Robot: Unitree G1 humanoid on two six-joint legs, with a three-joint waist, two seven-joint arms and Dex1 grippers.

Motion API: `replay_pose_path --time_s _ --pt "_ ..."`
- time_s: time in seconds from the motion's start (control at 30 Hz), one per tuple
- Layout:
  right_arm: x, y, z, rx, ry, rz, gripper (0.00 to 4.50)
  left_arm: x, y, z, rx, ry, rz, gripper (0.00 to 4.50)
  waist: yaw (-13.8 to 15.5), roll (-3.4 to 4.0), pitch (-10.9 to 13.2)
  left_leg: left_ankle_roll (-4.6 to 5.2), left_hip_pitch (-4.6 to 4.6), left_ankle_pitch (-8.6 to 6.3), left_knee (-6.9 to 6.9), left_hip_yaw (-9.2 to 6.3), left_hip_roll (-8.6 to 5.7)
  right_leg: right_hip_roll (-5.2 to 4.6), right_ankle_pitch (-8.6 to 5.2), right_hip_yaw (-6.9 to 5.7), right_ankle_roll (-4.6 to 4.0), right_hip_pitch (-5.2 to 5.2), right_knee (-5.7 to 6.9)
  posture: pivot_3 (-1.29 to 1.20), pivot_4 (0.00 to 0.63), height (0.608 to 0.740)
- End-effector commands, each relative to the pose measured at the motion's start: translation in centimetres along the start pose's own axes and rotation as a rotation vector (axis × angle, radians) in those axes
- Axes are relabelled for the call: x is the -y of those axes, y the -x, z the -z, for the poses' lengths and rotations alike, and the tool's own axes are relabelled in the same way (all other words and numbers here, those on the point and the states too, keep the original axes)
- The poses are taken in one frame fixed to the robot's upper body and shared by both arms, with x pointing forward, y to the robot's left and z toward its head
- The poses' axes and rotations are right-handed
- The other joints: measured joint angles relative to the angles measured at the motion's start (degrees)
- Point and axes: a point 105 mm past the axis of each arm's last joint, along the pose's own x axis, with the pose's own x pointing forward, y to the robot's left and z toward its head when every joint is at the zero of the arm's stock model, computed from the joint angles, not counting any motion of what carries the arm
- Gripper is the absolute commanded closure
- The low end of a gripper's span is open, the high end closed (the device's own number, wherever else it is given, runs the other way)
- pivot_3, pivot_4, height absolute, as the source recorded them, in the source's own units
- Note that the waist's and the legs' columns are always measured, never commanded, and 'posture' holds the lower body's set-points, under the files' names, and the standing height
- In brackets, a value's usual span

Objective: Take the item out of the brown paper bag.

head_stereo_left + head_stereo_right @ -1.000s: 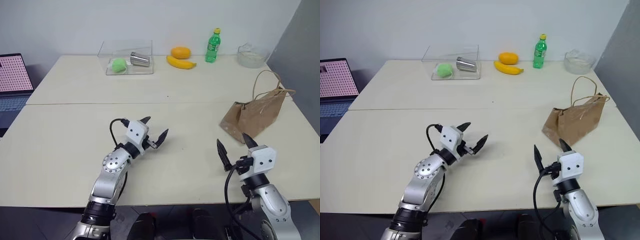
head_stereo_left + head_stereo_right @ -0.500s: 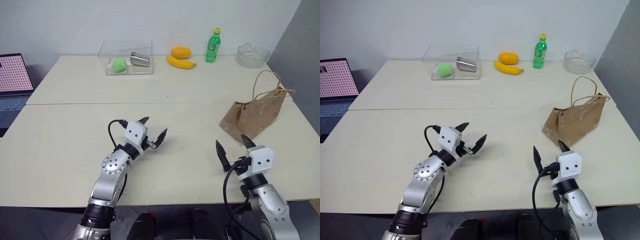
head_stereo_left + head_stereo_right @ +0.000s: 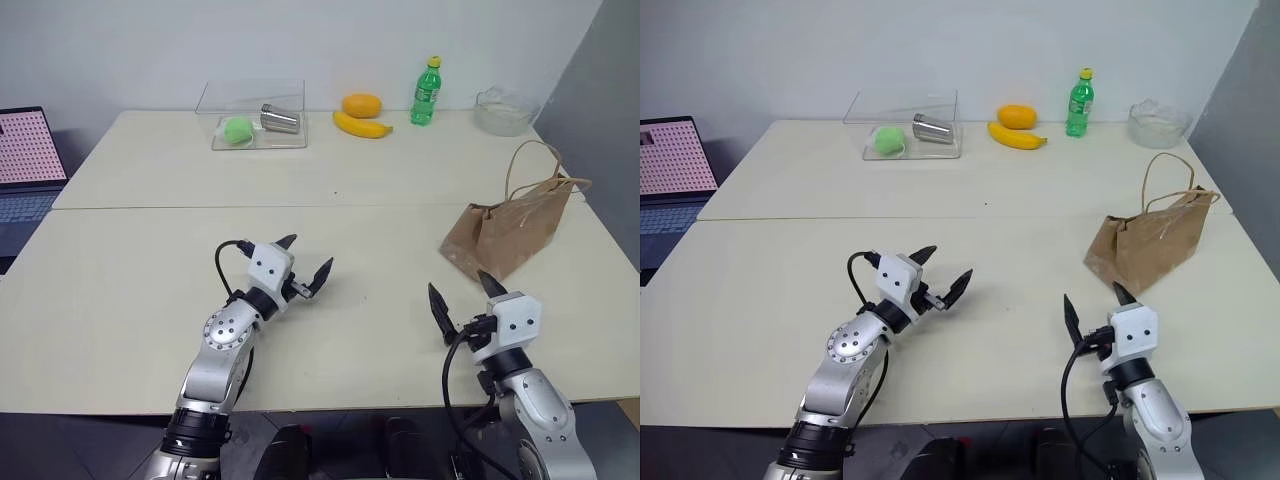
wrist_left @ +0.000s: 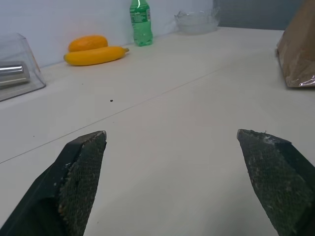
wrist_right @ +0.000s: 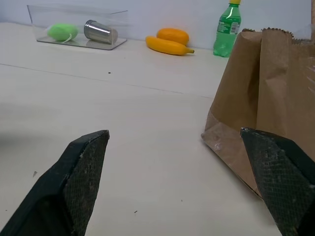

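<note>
The brown paper bag (image 3: 508, 230) stands crumpled on the right side of the table, its thin looped handles sticking up; it also shows close by in the right wrist view (image 5: 268, 128). The item is hidden. My right gripper (image 3: 462, 298) hovers open over the table's front right, a short way in front of the bag, with nothing between its fingers. My left gripper (image 3: 305, 256) is open too, over the middle of the table, pointing toward the right and well apart from the bag.
Along the far edge stand a clear box (image 3: 255, 115) holding a green ball and a metal cup, an orange fruit (image 3: 361, 104), a banana (image 3: 362, 125), a green bottle (image 3: 426, 92) and a glass bowl (image 3: 503, 112). A laptop (image 3: 28, 150) sits at far left.
</note>
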Motion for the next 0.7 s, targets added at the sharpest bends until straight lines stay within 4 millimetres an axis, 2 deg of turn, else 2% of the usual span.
replay_pose_path --time_s 0.03,0.23,0.4,0.6,0.7 --pt "0.3 -0.1 -1.1 0.035 -0.002 0.017 0.0 -0.1 -0.6 -2.6 0.091 -0.051 0.008 0.02 0.01 0.0 0.0 0.0 0.0 0.0 0.0 0.0 0.0 0.0 0.0 0.0 0.0 0.0 0.0 0.0 0.15 0.74" --pt "1.7 -0.8 -4.1 0.112 -0.061 0.102 0.0 0.2 -1.6 -3.0 0.1 -0.049 0.042 0.02 -0.01 0.0 0.0 0.0 0.0 0.0 0.02 0.02 0.0 0.0 0.0 0.02 0.0 0.0 0.0 0.0 0.15 0.74" --pt "3.6 -2.1 -8.1 0.183 -0.079 0.211 0.0 0.8 -2.1 -2.9 0.1 -0.04 0.077 0.02 -0.07 0.0 0.0 -0.01 -0.01 0.0 0.0 -0.03 -0.01 0.0 0.01 -0.01 -0.02 -0.03 0.06 0.0 0.15 0.74" --pt "6.7 -4.7 -9.1 0.071 -0.135 0.42 0.0 1.2 -2.7 -2.9 0.105 -0.033 0.1 0.02 0.02 0.0 -0.01 -0.01 -0.02 0.01 0.02 -0.05 -0.03 0.0 0.02 -0.02 -0.03 -0.03 0.09 0.0 0.15 0.74" --pt "7.5 -6.1 -9.5 0.042 -0.178 0.46 0.0 1.3 -2.9 -2.9 0.107 -0.031 0.102 0.02 -0.03 0.01 0.0 -0.01 -0.02 0.01 0.0 -0.05 -0.03 0.0 0.02 -0.02 -0.03 -0.06 0.13 0.0 0.15 0.74"
